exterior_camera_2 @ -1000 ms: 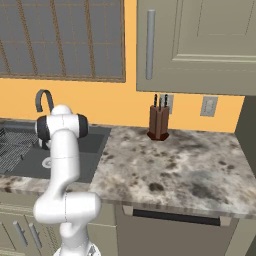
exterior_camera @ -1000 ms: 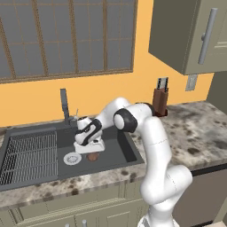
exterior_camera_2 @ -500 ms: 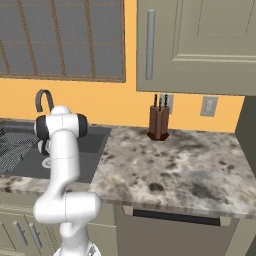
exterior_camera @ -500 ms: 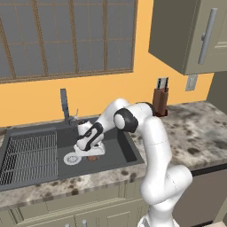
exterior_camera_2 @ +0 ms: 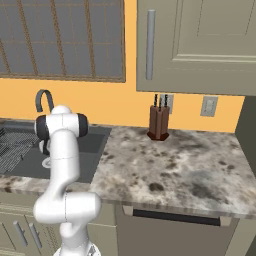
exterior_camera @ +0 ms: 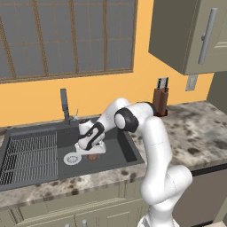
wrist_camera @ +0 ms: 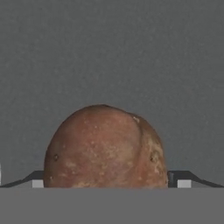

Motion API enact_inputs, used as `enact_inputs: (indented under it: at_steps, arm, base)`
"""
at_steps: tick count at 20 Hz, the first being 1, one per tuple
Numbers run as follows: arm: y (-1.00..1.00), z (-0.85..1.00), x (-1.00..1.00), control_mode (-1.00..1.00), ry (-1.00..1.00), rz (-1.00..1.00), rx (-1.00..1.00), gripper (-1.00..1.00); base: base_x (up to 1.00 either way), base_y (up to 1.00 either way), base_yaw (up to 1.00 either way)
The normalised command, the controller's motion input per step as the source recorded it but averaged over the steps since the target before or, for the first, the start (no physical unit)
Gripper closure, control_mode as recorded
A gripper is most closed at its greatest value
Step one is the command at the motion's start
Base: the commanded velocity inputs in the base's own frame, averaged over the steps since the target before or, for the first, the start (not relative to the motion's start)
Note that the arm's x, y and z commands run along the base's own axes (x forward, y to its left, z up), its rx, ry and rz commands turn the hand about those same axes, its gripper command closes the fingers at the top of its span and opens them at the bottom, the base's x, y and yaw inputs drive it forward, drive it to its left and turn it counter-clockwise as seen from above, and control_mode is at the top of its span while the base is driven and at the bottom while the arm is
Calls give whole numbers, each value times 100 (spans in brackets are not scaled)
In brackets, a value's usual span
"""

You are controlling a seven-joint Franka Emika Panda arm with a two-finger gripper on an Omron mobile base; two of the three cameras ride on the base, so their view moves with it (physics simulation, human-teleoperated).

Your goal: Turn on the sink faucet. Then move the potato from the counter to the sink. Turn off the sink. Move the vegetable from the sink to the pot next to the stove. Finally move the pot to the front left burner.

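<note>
I am holding my gripper (exterior_camera: 92, 153) low inside the sink (exterior_camera: 124, 148), its jaws open only about as wide as the potato. The potato (wrist_camera: 105, 146) is sitting between my two fingertips (wrist_camera: 183, 177) in the hand view, one dark tip showing on each side of it, and I cannot tell whether either tip is touching its skin. From the left base view the potato (exterior_camera: 93, 157) is showing as a small brown lump on the dark sink floor directly under my hand, just beside the round drain (exterior_camera: 72, 158). The grey sink floor is spreading out behind the potato in the hand view.

My arm is reaching down and to the left from my base into the basin. The faucet (exterior_camera: 64, 106) is standing upright at the back edge of the sink, behind my hand. A ribbed drying rack (exterior_camera: 27, 156) is lying in the left part of the sink, well apart from the potato. On the speckled counter (exterior_camera_2: 170, 165) to the right, a brown knife block (exterior_camera_2: 159, 122) is standing against the orange wall, below the cabinets (exterior_camera_2: 200, 45).
</note>
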Motion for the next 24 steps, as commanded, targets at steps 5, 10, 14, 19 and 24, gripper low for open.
enact_inputs:
  at_steps: [5,10,14,19,24]
  arm:
    - [-16,0,19,-100,0,3,0,-100]
    - [-11,-7,20,-100,0,3,0,-100]
    - [-3,-24,4,-100,-2,4,0,-100]
    - [0,-36,0,-100,-1,1,0,-100]
    - [0,-46,0,-100,0,0,0,-100]
  base:
    - [0,0,0]
    - [0,0,0]
    - [0,0,0]
    - [0,0,0]
    - [0,0,0]
